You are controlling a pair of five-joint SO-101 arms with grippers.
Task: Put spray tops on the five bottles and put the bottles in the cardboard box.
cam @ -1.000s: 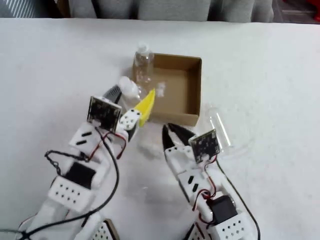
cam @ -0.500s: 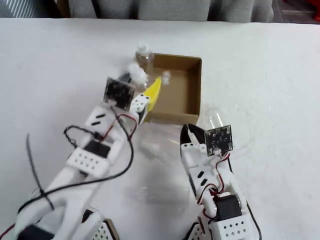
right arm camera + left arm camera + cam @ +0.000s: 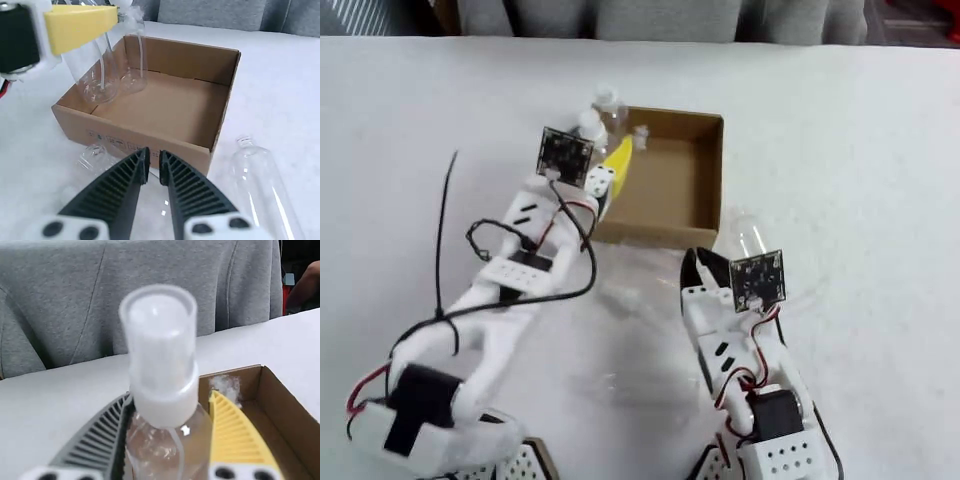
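The left end effector pinches the clear plastic bottle with a white spray top, held upright in a corner of the brown cardboard box beside another clear bottle, so its way is probably straight down.

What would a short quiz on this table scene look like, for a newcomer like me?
1. True or false: the left gripper holds a bottle that wears a spray top.
2. Where is the capless bottle in relation to the cardboard box?
A. standing inside it
B. lying on the table beside it
C. balanced on its rim
3. Fill in: the right gripper, in front of the box, is empty and ___ (open or shut).

Key: 1 true; 2 B; 3 shut.
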